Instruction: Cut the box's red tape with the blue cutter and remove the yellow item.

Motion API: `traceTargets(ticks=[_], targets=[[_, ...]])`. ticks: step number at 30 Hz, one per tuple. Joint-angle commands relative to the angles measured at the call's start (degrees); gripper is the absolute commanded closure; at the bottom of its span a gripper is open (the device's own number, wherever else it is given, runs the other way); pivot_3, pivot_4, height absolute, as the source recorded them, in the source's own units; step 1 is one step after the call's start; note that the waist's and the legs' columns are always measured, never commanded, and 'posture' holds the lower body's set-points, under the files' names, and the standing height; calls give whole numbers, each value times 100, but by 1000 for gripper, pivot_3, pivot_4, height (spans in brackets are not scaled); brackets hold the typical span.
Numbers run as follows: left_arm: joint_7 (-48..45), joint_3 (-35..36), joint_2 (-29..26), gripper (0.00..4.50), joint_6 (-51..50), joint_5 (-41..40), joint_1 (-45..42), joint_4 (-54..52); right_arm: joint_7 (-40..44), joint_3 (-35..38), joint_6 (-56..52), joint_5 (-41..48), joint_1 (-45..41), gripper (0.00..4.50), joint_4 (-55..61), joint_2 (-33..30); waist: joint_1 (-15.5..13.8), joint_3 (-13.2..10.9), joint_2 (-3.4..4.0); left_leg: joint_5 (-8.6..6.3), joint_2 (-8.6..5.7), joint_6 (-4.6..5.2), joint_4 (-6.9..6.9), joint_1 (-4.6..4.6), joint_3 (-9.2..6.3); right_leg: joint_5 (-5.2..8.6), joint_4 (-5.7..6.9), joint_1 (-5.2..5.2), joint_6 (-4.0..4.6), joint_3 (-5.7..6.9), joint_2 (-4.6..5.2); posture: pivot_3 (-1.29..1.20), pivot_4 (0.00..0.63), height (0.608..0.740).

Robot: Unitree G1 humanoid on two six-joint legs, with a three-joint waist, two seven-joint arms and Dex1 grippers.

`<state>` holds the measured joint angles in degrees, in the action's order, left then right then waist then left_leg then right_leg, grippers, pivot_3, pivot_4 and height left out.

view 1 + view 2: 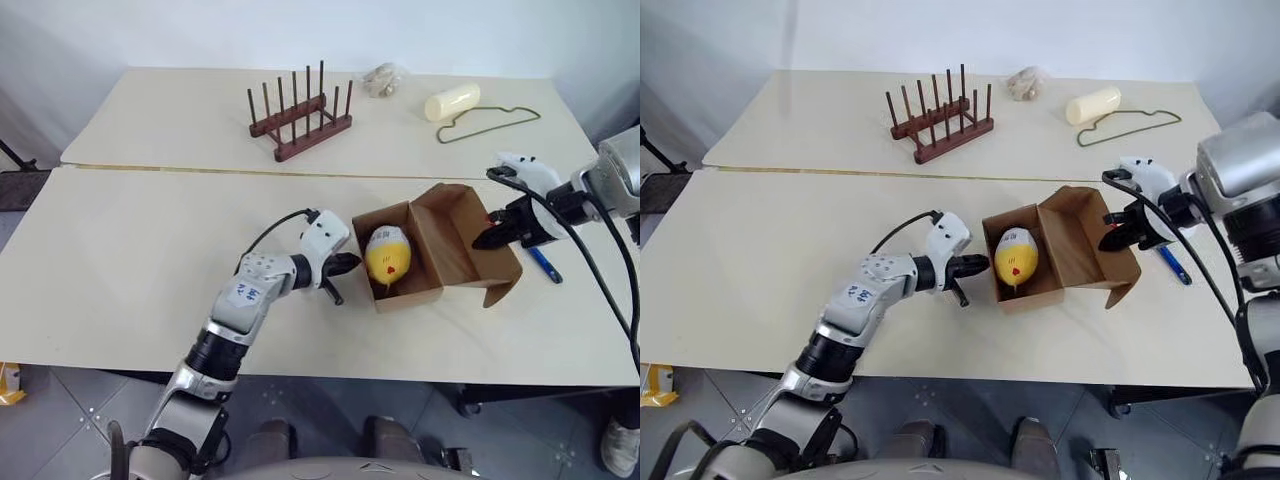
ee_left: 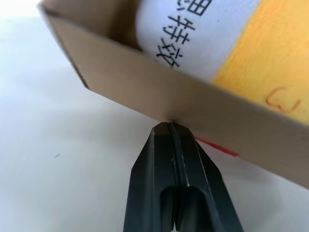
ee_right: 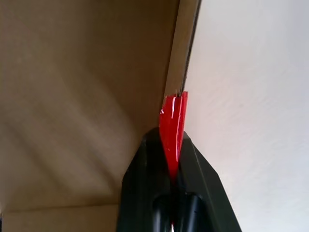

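Note:
The brown box (image 1: 410,297) stands open on the table's right half, its lid flap folded back to the right. Inside lies the yellow item (image 1: 388,256), with a white label and small red marks. My left gripper (image 1: 345,265) is shut, with its tips (image 2: 169,126) against the outside of the box's left wall. My right gripper (image 1: 485,240) is at the lid flap's edge, shut on a strip of the red tape (image 3: 173,130) stuck there. The blue cutter (image 1: 546,265) lies on the table just right of the box, with neither gripper on it.
At the back of the table stand a wooden peg rack (image 1: 300,118), a pale cream cylinder (image 1: 452,101), a green wire hanger (image 1: 490,124) and a small crumpled lump (image 1: 381,79). A seam (image 1: 200,170) runs across between the two tabletops.

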<state>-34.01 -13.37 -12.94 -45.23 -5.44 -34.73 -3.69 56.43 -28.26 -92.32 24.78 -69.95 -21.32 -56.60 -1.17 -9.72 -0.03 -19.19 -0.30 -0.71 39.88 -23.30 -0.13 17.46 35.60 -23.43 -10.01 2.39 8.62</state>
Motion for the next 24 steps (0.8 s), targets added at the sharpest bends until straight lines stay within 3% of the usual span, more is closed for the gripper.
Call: traceTargets(ticks=[1, 5, 9, 11, 12, 13, 16, 18, 24], targets=[[-133, 213, -350, 3382, -301, -209, 169, -736, -277, 874, 31, 128, 187, 3218, 226, 183, 12, 0, 0, 0, 0, 0, 0, 0, 1, 0, 0, -1, 0, 0, 0, 0, 150, 740], [-525, 892, -1339, 2241, -423, -516, 637, -1285, -134, 1977, 1239, 351, 1210, 1922, 754, 93, 23, -1, -1, 1, 4, -2, -5, 1, 1, 0, 1, -2, 0, 2, -2, 0, 150, 740], [-787, 1625, -2043, 1057, -255, -826, 1157, -1346, 928, 3133, 3806, 535, 2464, 577, 1228, -121, -23, -4, -5, 0, 2, 0, 0, 1, 2, 0, -4, 3, 0, 4, 1, 0, 150, 740], [-1039, 2156, -2412, 463, -35, -1018, 1594, -1345, 1190, 3788, 4483, 647, 2850, 0, 1042, -198, -6, -6, -7, -1, 1, 1, 0, 2, 4, -1, -7, 6, -2, 4, 2, 0, 150, 740], [-1198, 2545, -2514, 79, 127, -1219, 1852, -1289, 1382, 4072, 4842, 679, 3012, 0, 904, -278, 1, -6, -6, -1, 3, 1, 0, 3, 6, -1, -7, 6, -3, 4, 1, 0, 150, 740], [-1331, 2938, -2589, 27, 263, -1392, 2122, -1179, 1505, 4315, 5229, 677, 3184, 0, 859, -307, 5, -6, -6, -1, 4, 1, 0, 6, 8, -1, -6, 6, -3, 4, 2, 0, 150, 740], [-1847, 3889, -2812, 27, 797, -1755, 2938, -913, 1786, 4851, 6072, 775, 3509, 0, 879, -253, 37, -6, -6, -1, 11, 0, -8, 15, 12, 0, -7, 8, -1, 5, -2, 0, 150, 740], [-2141, 4445, -2871, 27, 1078, -2041, 3313, -730, 1903, 5116, 5967, 1072, 3644, 0, 1054, -192, 82, -6, -6, -1, 14, 0, -13, 26, 18, 0, -7, 13, 1, 5, -2, 0, 150, 740], [-2644, 5503, -3142, 27, 1426, -2477, 4040, 105, 2458, 5622, 7058, 1010, 4819, 0, 2068, -220, 112, -8, -9, -2, 19, 1, -17, 58, 19, 0, -7, 46, 1, 5, -2, 0, 150, 740]])
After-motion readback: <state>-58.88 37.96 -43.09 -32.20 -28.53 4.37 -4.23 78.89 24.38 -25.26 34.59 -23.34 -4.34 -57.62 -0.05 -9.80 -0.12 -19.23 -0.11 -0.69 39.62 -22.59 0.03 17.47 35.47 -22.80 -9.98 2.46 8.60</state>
